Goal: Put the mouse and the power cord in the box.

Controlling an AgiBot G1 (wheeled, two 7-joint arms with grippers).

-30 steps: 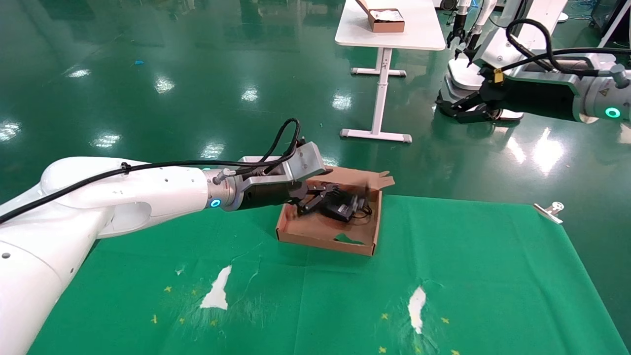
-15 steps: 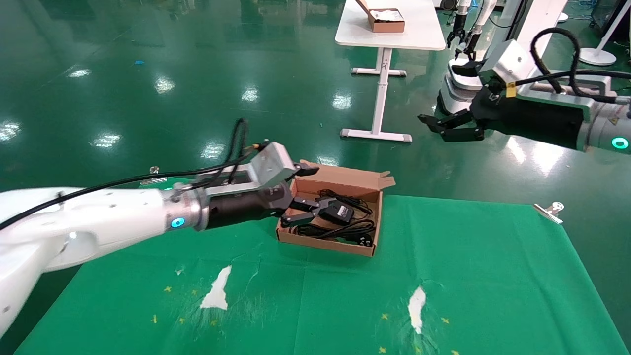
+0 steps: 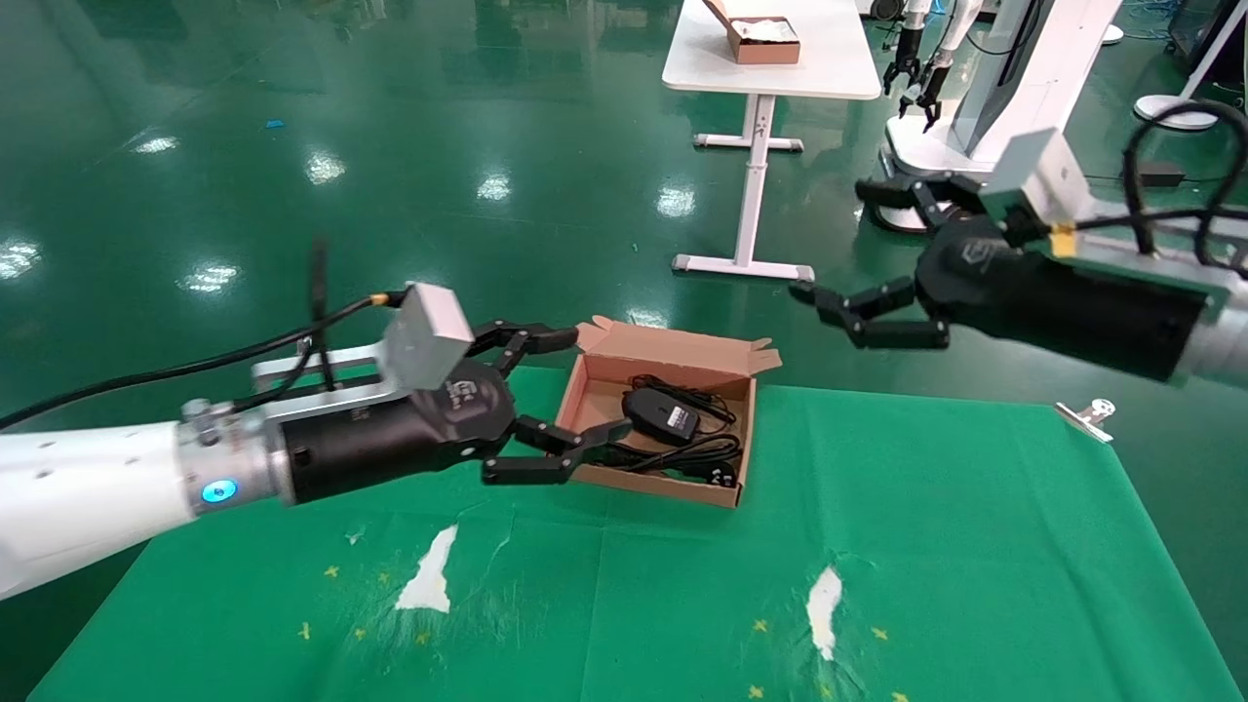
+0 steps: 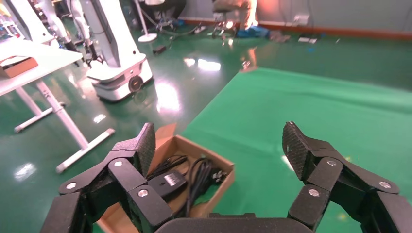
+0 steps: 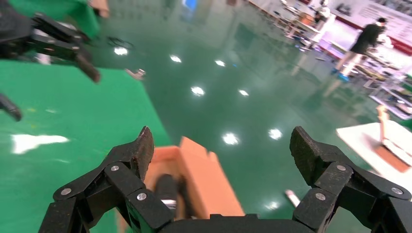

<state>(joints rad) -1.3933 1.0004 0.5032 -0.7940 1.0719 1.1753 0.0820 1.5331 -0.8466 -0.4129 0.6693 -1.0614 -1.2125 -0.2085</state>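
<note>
Green cloth (image 3: 877, 546) over the bench, scuffed white in two patches (image 3: 429, 575), small yellow stars nearby. Beyond, glossy green floor (image 3: 292, 146). Far off, white table (image 3: 780, 68) bearing small brown box (image 3: 765, 39) with white contents. Metal clip (image 3: 1087, 417) at cloth's edge.

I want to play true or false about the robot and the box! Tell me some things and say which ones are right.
1. The mouse lies inside the box. True.
2. The left claw is squeezing the mouse. False: it is open and empty, beside the box's left wall.
3. The power cord lies on the green cloth outside the box. False: it is in the box, next to the mouse.
4. The right claw is open and holds nothing. True: it hangs in the air, off past the table's far edge.
5. The box's lid is shut. False: the flap stands open at the far side.
</note>
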